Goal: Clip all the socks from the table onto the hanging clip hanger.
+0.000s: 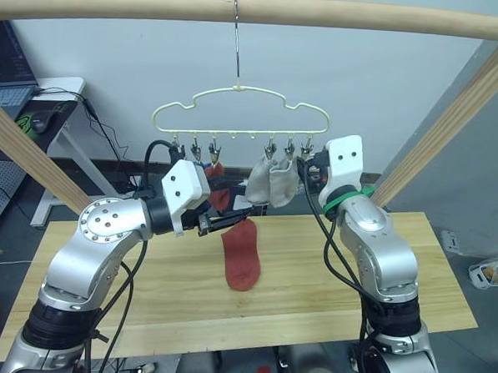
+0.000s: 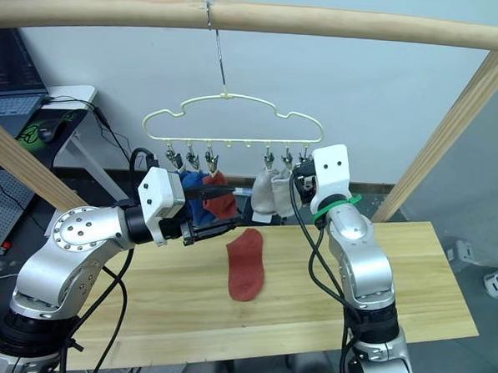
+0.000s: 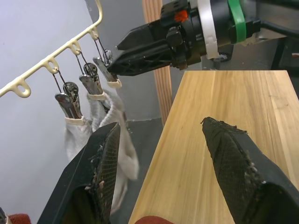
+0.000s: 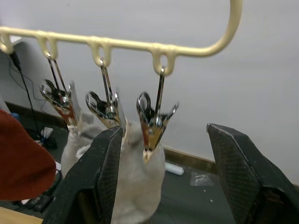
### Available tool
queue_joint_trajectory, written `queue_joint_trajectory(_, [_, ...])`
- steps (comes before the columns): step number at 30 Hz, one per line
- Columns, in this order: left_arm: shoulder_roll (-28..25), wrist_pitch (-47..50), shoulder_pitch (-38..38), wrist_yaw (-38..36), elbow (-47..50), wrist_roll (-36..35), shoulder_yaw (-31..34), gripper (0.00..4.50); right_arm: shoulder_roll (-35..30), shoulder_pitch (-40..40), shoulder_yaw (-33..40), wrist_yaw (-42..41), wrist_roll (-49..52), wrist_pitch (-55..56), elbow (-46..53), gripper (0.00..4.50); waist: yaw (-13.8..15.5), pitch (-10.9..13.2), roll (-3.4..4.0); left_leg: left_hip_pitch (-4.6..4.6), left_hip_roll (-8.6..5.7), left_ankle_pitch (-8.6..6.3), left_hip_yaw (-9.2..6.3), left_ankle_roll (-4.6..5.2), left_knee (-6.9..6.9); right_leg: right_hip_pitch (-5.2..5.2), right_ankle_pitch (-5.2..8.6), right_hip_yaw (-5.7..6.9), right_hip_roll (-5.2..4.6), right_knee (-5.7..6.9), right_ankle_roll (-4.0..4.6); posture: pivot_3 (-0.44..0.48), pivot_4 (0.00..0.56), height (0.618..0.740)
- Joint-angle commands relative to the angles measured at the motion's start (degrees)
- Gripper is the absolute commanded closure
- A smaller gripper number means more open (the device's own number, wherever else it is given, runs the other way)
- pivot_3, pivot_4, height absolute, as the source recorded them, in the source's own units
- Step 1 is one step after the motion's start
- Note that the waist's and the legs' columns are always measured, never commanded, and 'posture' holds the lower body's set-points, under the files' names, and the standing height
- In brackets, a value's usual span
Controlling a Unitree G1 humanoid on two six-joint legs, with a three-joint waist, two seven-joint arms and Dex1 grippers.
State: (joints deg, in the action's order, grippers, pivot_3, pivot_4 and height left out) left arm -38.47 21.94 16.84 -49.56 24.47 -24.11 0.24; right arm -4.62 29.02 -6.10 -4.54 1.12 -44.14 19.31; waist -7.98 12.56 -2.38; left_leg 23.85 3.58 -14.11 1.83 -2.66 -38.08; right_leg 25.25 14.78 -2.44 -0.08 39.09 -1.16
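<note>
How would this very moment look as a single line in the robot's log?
hung: two grey socks, a red sock, blue | on table: one red sock | left end effector: open | right end effector: open, at clip hanger

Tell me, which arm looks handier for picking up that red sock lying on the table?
Probably the left: its claw is open and well above the red sock, while the right claw is up by the hanger's end clip.

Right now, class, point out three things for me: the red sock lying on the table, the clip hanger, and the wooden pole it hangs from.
red sock (image 1: 241, 257), left eye view, middle of the sock.
clip hanger (image 1: 237, 90), left eye view, top of the cloud outline.
wooden pole (image 1: 366, 17), left eye view, bare stretch of the pole.
</note>
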Motion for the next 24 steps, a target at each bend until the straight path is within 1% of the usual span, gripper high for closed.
queue_joint_trajectory(1, [0.0, -1.2, 0.9, -0.1, 1.2, 0.2, 0.1, 1.50, 0.3, 1.8, -0.2, 0.5, -0.9, 3.0, -0.9, 1.53, 0.0, 0.0, 0.00, 0.00, 0.00, 0.00, 0.00, 0.00, 0.00, 0.00, 0.00, 0.00, 0.00, 0.00, 0.00, -0.140, 0.165, 0.740])
queue_joint_trajectory(10, [0.1, -1.1, 1.1, 0.0, 1.2, 0.4, 0.0, 1.50, 0.7, 4.6, 1.1, 1.6, -2.0, 7.6, -7.0, 1.53, 0.0, 0.0, 0.00, 0.00, 0.00, 0.00, 0.01, 0.00, 0.00, 0.00, 0.00, 0.00, 0.00, 0.00, 0.00, -0.140, 0.163, 0.740])
queue_joint_trajectory(24, [0.4, -1.1, 1.2, 0.0, 1.2, 0.6, -0.4, 1.50, 2.2, 6.4, 1.9, 4.0, -3.2, 10.8, -10.6, 1.53, 0.0, 0.0, 0.00, 0.00, 0.00, 0.00, 0.00, 0.00, 0.00, 0.00, -0.01, 0.00, -0.01, 0.02, 0.02, -0.142, 0.166, 0.740])
